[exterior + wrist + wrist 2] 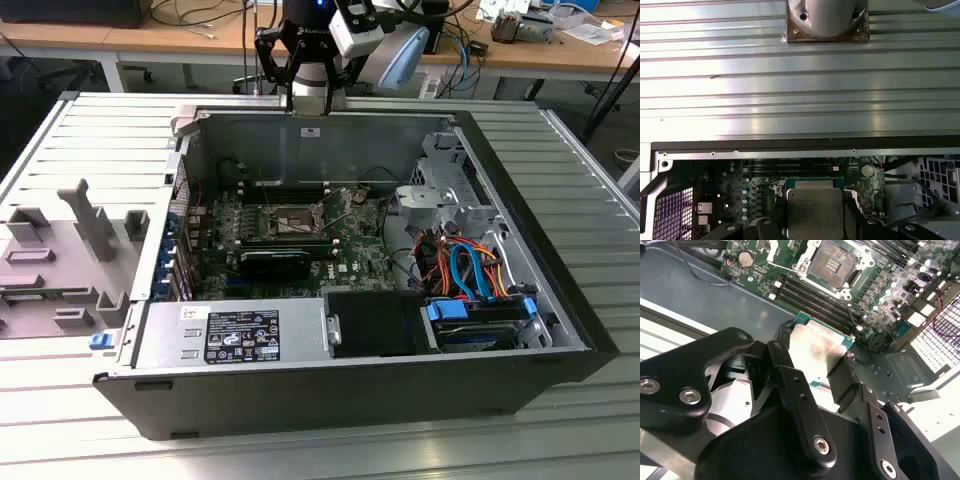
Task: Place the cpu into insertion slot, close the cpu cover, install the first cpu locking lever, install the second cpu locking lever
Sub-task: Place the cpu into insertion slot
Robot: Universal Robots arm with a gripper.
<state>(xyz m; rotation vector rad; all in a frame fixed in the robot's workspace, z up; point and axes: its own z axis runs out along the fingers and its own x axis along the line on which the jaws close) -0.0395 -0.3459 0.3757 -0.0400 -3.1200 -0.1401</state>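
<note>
on the exterior view's left a grey plastic fixture (88, 250) sits on the ribbed metal table (560, 140), just beside the open computer case (300, 395). moving right, the green board (350, 255) lies flat inside the case. the insertion slot (290, 222) is left of the picture's centre, bare, with a black card (275, 262) just below it. the arm (318, 45) hangs at upper centre over the case's far wall. in the second wrist view the gripper (815, 367) pinches the cpu (817, 347) by two opposite edges, metal top showing. the chip is held in the air, well apart from the slot, with the long memory slots (815, 297) between them. at the right, orange and blue cables (470, 268) bunch up.
</note>
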